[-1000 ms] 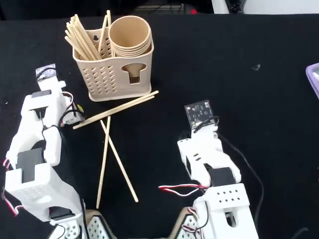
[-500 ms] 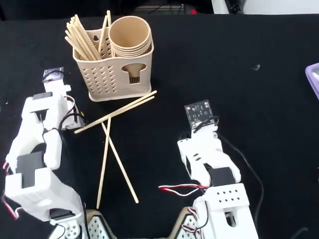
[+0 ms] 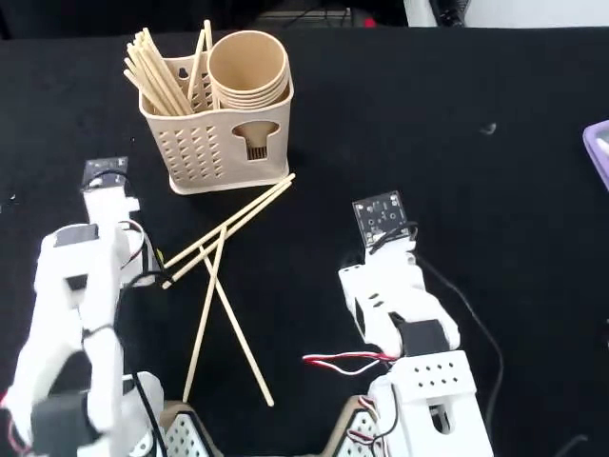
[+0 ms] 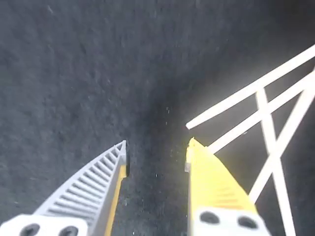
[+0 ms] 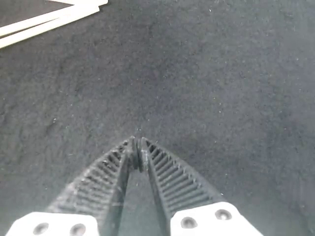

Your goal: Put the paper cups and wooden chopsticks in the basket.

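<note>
left hand spread over black table, chopsticks beside.

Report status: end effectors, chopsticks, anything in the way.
Left end effector open, empty, beside loose chopsticks. Right end effector shut, empty. Cups stacked in basket; four chopsticks on table. No obstruction seen.

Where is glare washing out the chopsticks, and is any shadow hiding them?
Left wrist view: the loose chopsticks glare white beside the open left gripper; a darker patch lies on the black cloth ahead of it. Right wrist view: chopsticks at the edge wash out white; the shut right gripper is evenly lit. High view: no glare, chopsticks read tan.
</note>
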`<state>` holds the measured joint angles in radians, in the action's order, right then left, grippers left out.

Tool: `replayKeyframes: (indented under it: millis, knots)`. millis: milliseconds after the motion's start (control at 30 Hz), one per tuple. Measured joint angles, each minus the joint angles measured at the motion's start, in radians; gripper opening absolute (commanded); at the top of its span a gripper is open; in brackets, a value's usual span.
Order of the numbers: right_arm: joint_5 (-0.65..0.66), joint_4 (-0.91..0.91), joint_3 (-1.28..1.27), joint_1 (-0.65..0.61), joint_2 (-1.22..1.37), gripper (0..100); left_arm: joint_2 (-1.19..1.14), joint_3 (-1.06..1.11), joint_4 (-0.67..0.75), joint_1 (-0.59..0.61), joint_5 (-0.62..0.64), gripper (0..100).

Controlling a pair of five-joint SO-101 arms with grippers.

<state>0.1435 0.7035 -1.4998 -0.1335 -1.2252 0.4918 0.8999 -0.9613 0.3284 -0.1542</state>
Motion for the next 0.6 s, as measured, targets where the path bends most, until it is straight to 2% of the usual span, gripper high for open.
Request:
replayKeyframes:
  millis: [133,200,367,500,600]
  knots:
    - [0.0,0.0,0.0,0.0,0.0,1.1,0.15,0.043,0.0,0.005,-0.026,20]
    - [0.0,0.0,0.0,0.0,0.0,1.1,0.206,0.057,-0.002,-0.011,-0.087,20]
    - [0.0,0.0,0.0,0.0,0.0,1.1,0.255,0.132,-0.002,-0.166,-0.295,20]
    - [0.0,0.0,0.0,0.0,0.0,1.1,0.256,0.137,-0.014,-0.279,-0.367,20]
    - [0.0,0.0,0.0,0.0,0.0,1.1,0.256,0.137,-0.017,-0.33,-0.416,25]
